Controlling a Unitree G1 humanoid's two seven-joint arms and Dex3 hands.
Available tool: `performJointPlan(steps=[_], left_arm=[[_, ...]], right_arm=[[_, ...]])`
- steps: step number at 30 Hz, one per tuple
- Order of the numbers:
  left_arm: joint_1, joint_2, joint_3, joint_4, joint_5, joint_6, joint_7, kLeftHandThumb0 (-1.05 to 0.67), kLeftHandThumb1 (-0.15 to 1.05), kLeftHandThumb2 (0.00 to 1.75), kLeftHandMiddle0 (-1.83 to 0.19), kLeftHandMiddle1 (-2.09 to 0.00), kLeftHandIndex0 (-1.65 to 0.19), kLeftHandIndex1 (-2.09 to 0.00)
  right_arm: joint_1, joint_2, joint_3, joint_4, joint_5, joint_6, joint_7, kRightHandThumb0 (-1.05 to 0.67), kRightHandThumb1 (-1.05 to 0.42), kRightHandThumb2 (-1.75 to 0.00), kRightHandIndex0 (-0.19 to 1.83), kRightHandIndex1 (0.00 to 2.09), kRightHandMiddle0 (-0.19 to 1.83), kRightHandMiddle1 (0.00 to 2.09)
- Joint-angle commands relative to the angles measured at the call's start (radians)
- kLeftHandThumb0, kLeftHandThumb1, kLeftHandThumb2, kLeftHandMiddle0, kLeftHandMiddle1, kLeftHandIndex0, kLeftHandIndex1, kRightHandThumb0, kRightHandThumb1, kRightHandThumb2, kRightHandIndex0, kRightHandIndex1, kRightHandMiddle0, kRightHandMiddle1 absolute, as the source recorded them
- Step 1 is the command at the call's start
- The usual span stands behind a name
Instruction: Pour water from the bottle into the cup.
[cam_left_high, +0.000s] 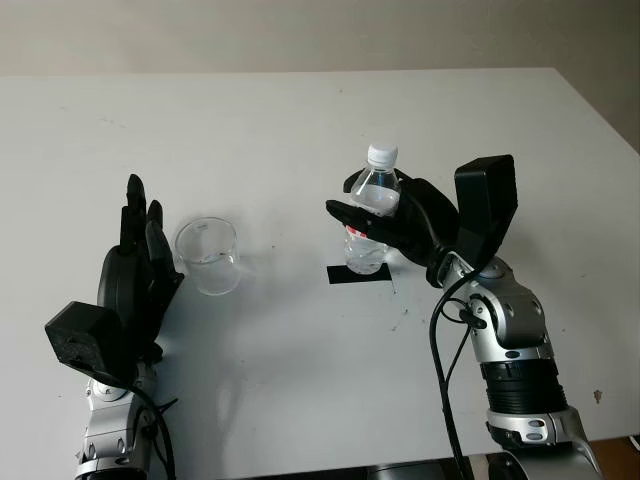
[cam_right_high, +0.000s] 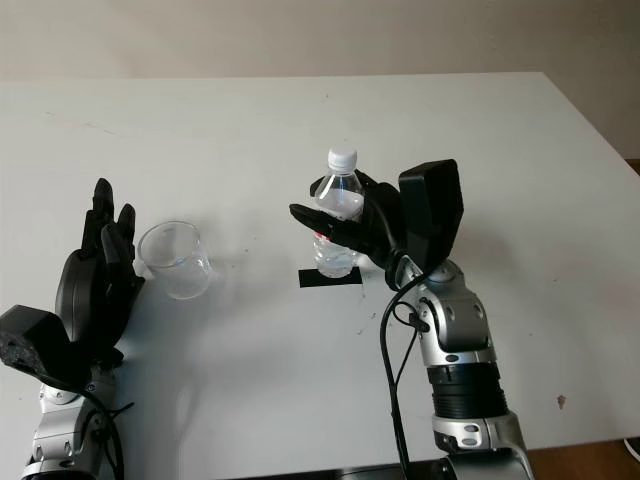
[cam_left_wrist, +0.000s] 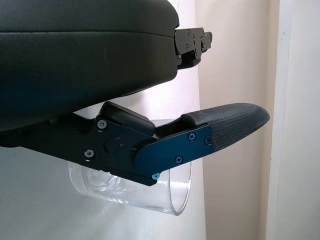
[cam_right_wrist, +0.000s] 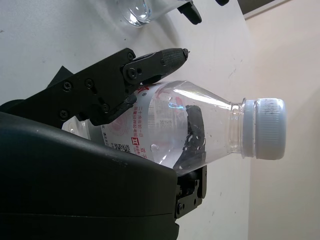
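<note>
Now, at the end of the job, the right hand (cam_left_high: 385, 222) grips the capped bottle (cam_left_high: 372, 210) upright over a black patch (cam_left_high: 357, 275) at table centre, the released left hand (cam_left_high: 140, 265) waits beside the cup (cam_left_high: 208, 255), and next the bottle is to be set down and released.

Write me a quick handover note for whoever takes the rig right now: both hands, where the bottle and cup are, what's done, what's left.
Right hand: shut on the bottle, which is upright over the black patch on the table, white cap still on.
Left hand: open, just beside the cup, not holding it.
Cup: upright on the table, left of the bottle.
Done: bottle grasped.
Left: set the bottle down on the patch and let go.
</note>
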Motion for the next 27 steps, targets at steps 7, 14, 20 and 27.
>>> performJointPlan(steps=[7,14,20,27], left_arm=[[0.020,-0.002,0.005,-0.016,-0.001,0.006,0.000,-0.88,1.05,0.75,0.19,-0.24,0.14,0.00],[0.020,0.000,0.004,-0.017,0.001,0.006,-0.002,-0.88,1.05,0.75,0.19,-0.23,0.14,0.00],[0.023,-0.002,0.004,-0.020,-0.002,0.011,-0.003,-0.88,1.05,0.74,0.19,-0.25,0.13,0.00],[0.028,0.000,0.004,-0.026,-0.002,0.013,-0.004,-0.88,1.05,0.75,0.19,-0.23,0.14,0.00]], right_arm=[[0.034,-0.007,0.011,-0.013,-0.008,-0.013,0.017,-0.29,-1.05,-0.30,0.92,2.09,0.15,2.09],[0.056,-0.030,0.040,-0.005,-0.044,-0.073,0.056,-0.30,-1.05,-0.30,0.62,2.09,-0.14,2.09],[0.072,-0.046,0.045,0.008,-0.045,-0.104,0.112,-0.33,-1.05,-0.21,-0.01,2.09,-0.19,2.09],[0.090,-0.052,0.047,0.022,-0.049,-0.136,0.138,-0.40,-1.05,-0.12,-0.19,2.09,-0.19,2.09]])
